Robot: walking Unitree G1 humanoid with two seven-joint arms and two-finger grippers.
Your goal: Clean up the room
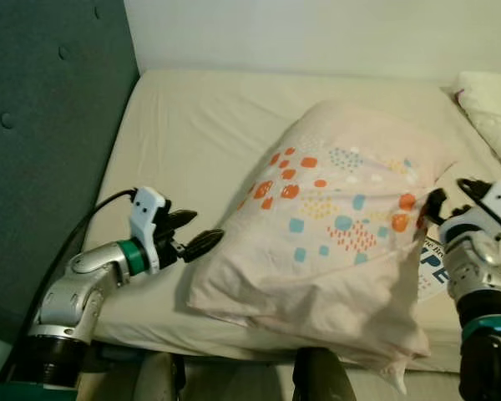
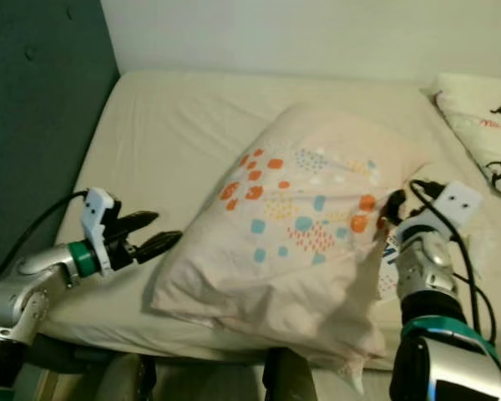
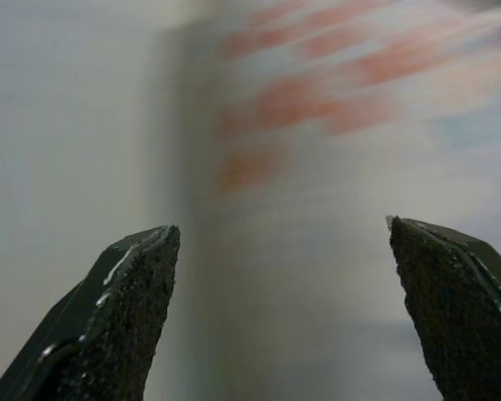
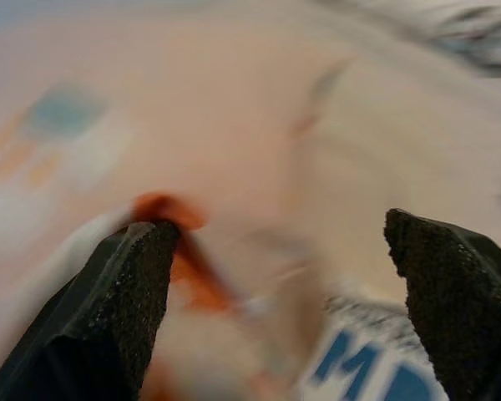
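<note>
Pillow (image 1: 334, 225) lies on bed (image 1: 192, 125), between 2 tools.

The two head views look forward and down from above the near edge of the bed (image 1: 192, 125), sharing the patterned pillow (image 1: 334, 217), both arms and the wall behind; the left wrist view looks along its end effector (image 3: 280, 317) at the pillow's blurred side, very near; the right wrist view sits equally close at the pillow's other edge.
</note>
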